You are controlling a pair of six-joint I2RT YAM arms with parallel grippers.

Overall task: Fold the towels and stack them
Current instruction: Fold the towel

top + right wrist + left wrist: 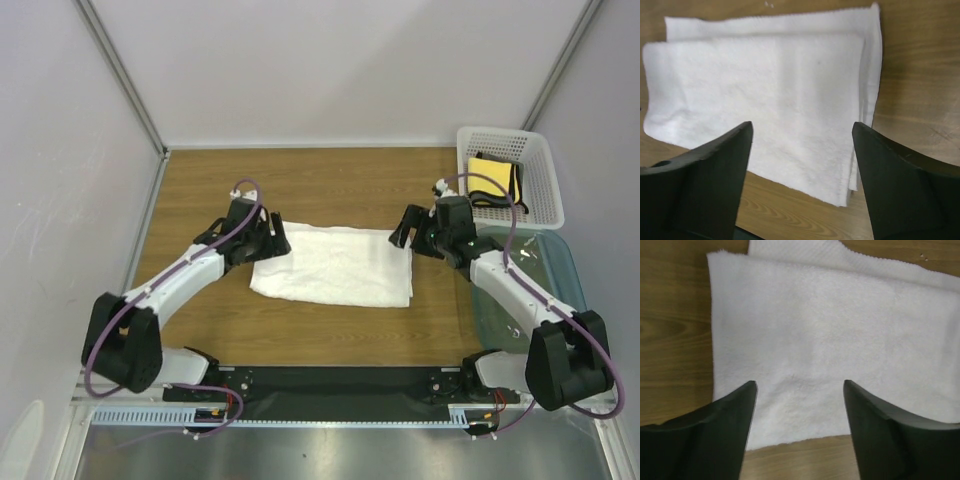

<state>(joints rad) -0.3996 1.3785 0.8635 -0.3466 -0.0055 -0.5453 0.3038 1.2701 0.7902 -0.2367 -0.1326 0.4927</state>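
My left gripper (pixel 800 384) and right gripper (pixel 801 125) gape wide, empty, over the ends of the white towel (pixel 335 265) — I should pinch both layers evenly before folding.

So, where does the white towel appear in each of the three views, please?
Top external: the white towel lies in the middle of the table.
Left wrist: it fills most of the picture, beyond the open left end effector.
Right wrist: it spans the upper and middle part, beyond the open right end effector.
Shared landmark: the brown wood table around the towel.
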